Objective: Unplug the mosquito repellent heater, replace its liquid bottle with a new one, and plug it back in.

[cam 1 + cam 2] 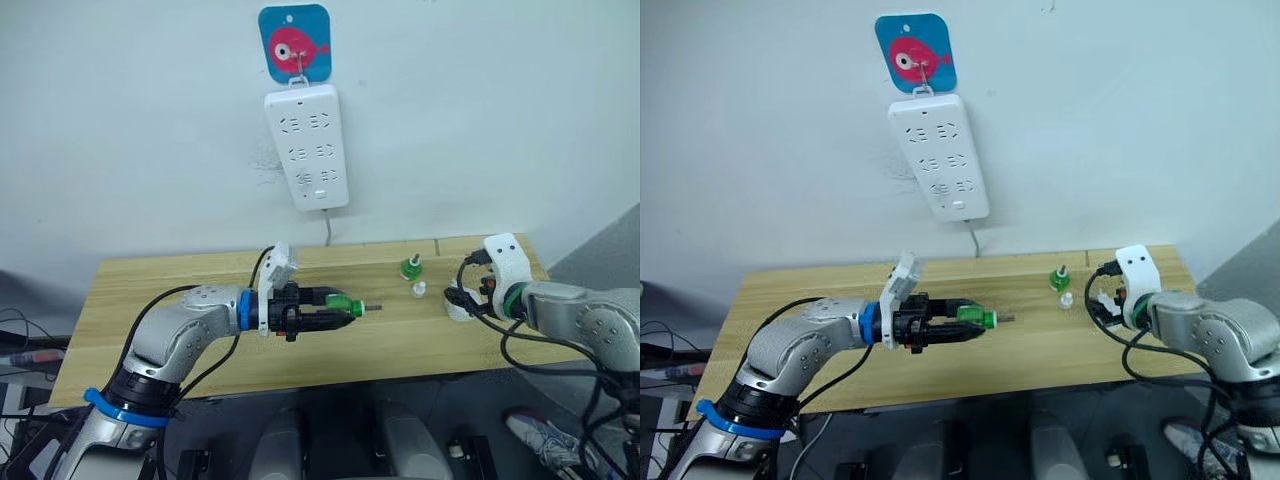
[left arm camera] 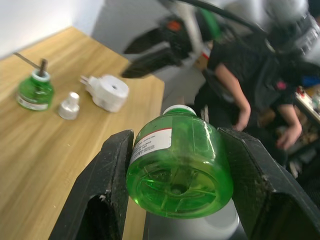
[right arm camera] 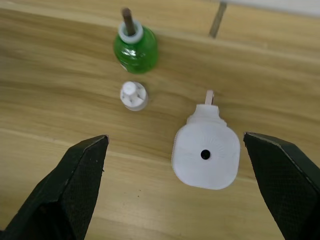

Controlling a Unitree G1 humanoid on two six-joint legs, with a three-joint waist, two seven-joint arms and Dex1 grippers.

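My left gripper is shut on a green liquid bottle, held on its side above the table's middle with its wick pointing right. In the left wrist view the bottle sits squeezed between both black fingers. The mosquito repellent heater lies unplugged, face up, on the table's right part, its round vent hole up and its plug pins pointing toward the wall. My right gripper hangs open well above the table, its fingers spread wide to either side of the heater. A second green bottle stands upright farther back.
A small white cap lies between the standing bottle and the heater. A long white power strip hangs on the wall under a blue fish hook plate, its cord dropping behind the wooden table.
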